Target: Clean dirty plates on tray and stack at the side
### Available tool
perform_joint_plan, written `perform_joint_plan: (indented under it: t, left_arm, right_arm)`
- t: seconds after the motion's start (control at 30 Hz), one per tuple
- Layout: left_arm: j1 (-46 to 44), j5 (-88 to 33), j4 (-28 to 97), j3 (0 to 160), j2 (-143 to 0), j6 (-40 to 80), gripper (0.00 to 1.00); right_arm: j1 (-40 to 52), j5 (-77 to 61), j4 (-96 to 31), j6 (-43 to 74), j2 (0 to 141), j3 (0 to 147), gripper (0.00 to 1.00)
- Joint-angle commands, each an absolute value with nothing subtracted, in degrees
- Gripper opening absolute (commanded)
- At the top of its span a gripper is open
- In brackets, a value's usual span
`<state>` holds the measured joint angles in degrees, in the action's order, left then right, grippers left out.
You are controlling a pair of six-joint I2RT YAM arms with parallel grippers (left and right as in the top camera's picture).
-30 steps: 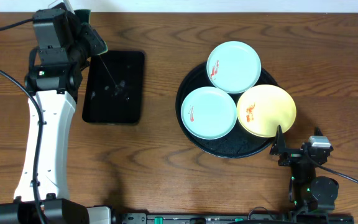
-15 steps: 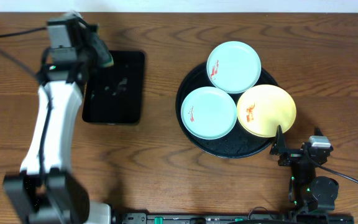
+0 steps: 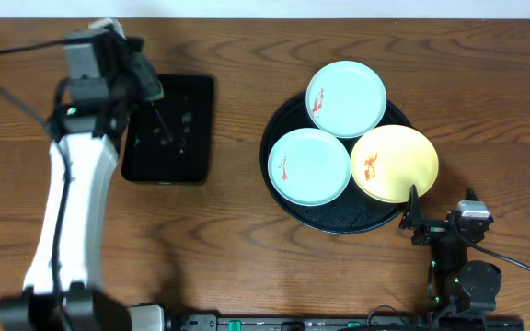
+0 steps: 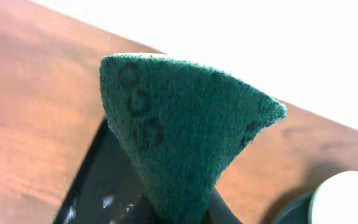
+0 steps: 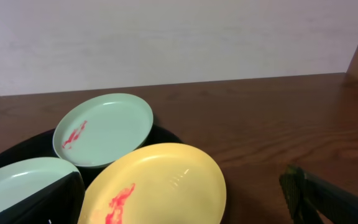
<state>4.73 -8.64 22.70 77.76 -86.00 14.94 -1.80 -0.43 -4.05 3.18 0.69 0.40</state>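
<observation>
The left claw has been shifted slightly, a green sponge gripped; the right claw is held open.

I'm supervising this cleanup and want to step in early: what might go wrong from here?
1. The yellow plate and the far mint plate crowd together and overhang the round tray at its rim. Pressing on them with the sponge held in the left gripper may tip or slide one.
2. The open right gripper sits close to the yellow plate's edge and might knock it when it moves.
</observation>
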Motion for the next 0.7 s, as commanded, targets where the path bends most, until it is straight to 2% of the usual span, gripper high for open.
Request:
perform_joint_plan:
  t: [0.0, 0.2, 0.3, 0.67]
  left_arm:
    - [4.9, -7.9, 22.8, 76.9, -88.4, 14.2, 0.07]
    - [5.4, -8.0, 21.9, 74.6, -100.7, 12.0, 0.08]
    - [6.0, -8.6, 21.8, 75.2, -101.1, 12.1, 0.07]
    - [6.2, -8.6, 21.8, 77.6, -77.9, 12.1, 0.07]
  right_arm:
    - [-1.5, -0.3, -4.3, 2.5, 0.4, 0.3, 0.99]
    - [-1.5, -0.3, -4.3, 2.5, 0.4, 0.3, 0.99]
    - [-1.5, -0.3, -4.3, 2.5, 0.4, 0.3, 0.99]
    - [-1.5, -0.3, -4.3, 2.5, 0.4, 0.3, 0.99]
